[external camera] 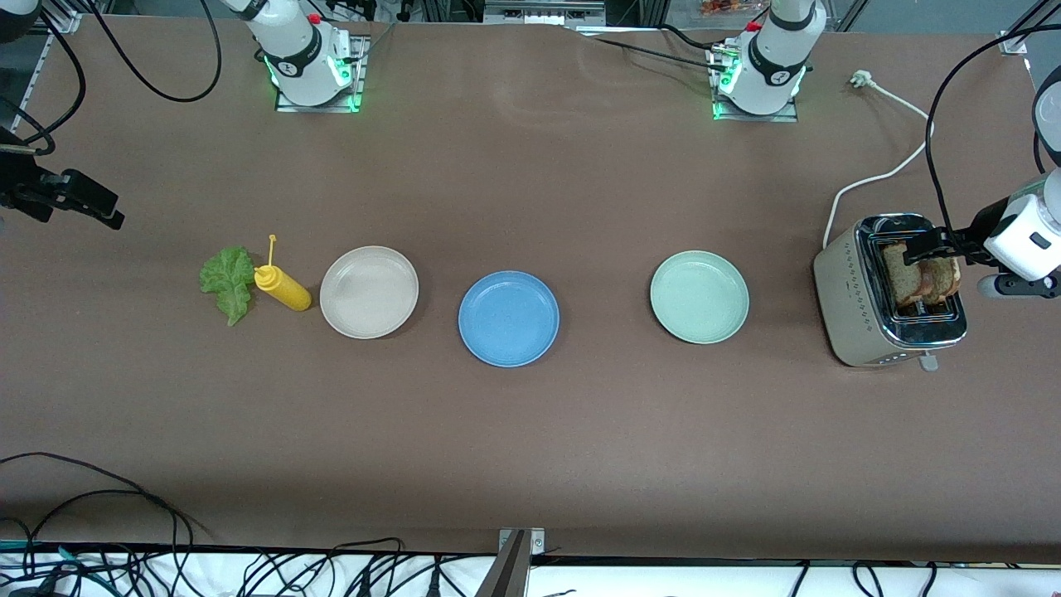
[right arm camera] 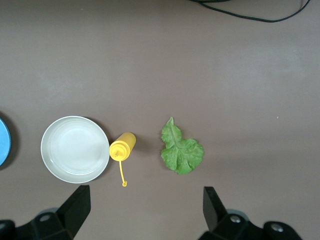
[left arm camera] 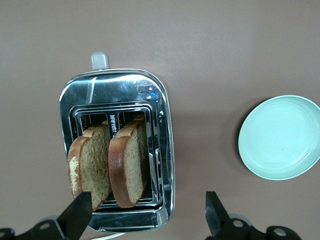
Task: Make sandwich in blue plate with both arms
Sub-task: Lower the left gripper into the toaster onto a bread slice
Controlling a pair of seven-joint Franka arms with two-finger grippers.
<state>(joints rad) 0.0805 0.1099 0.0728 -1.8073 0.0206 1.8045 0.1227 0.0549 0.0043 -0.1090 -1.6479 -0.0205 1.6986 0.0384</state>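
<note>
Blue plate [external camera: 508, 318] bare, mid-counter between beige plate [external camera: 369, 292] and green plate [external camera: 699, 297]; sandwich not yet begun.

Left gripper [left arm camera: 145, 212] over toaster [external camera: 891, 290], jaws wide, above two bread slices [left arm camera: 111, 167] standing in slots, likely lining up for pull.

Right gripper [right arm camera: 145, 210] high at right arm's end, jaws wide, waiting above lettuce [right arm camera: 181, 150] and mustard bottle [right arm camera: 122, 146].

Left wrist view alone shows slices apart in separate slots; front view alone shows both arms.

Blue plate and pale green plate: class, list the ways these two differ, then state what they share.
The blue plate is medium blue; the pale green plate is mint. The blue plate sits beside the beige-white plate; the pale green plate lies toward the toaster. The blue plate lies slightly nearer the front camera. Both are round, shallow, rimmed and hold nothing.
</note>
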